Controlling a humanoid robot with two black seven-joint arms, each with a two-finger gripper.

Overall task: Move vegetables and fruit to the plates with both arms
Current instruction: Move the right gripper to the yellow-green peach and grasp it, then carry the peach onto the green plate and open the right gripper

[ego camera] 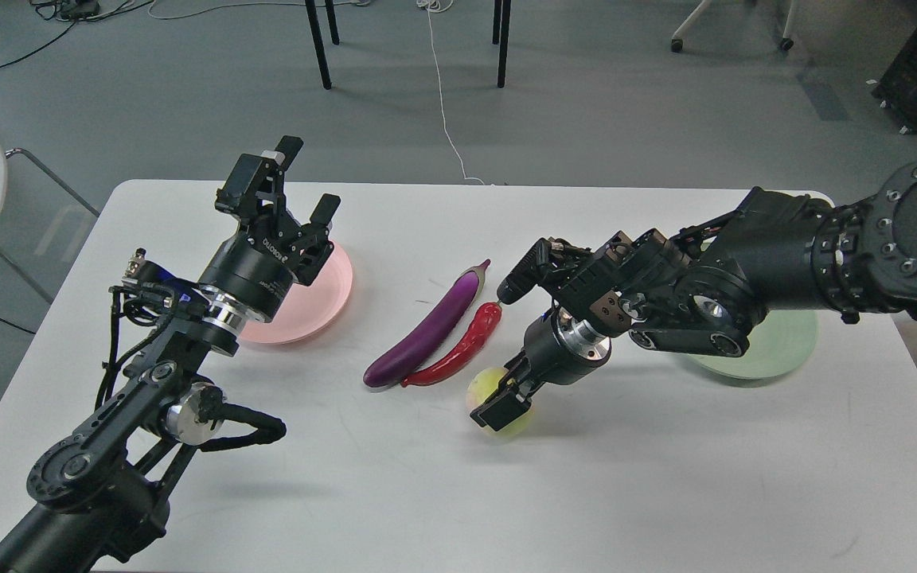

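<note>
While the white table (665, 477) carried a green plate (785, 354) and a pink plate (323, 306), the eggplant (427, 330) and chili pepper (458, 350) lay touching between them. Right gripper (506, 406) was clamped on the peach (484, 390) beside the chili. Left gripper (303, 187) hung over the pink plate, fingers apart.

Green plate (785, 350) half behind right arm (745, 263)

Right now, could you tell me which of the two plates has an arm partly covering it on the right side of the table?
The pale green plate: the right arm crosses over it, hiding much of it. The pink plate sits left, behind the left gripper.
</note>
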